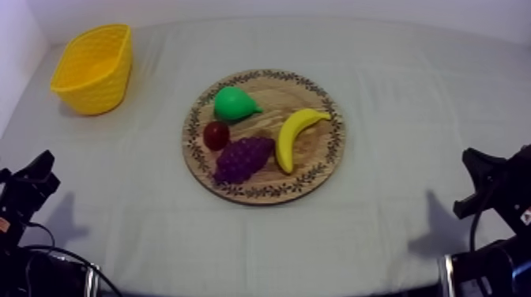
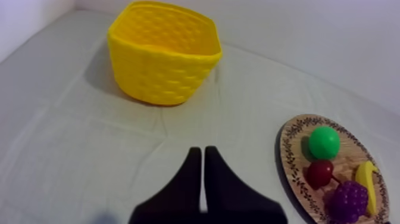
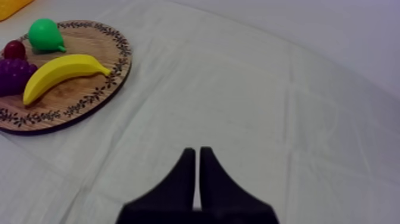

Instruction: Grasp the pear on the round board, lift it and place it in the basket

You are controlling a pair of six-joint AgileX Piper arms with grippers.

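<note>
The pear [image 1: 235,103] lies at the board's [image 1: 320,154] 11 o'clock, beside the small red fruit [image 1: 216,135]; the basket [image 1: 93,67] stands at the worktop's 10 o'clock. Both the left jaws and right jaws are pressed together, empty. Likely light, hard, slick plastic: grip across its round belly.

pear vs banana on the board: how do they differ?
Colour: the pear is green, the banana yellow. Shape: the pear is rounded with a short tip, the banana long and curved. Place: the pear lies nearer the yellow basket than the banana. Both lie on the wooden board.
</note>
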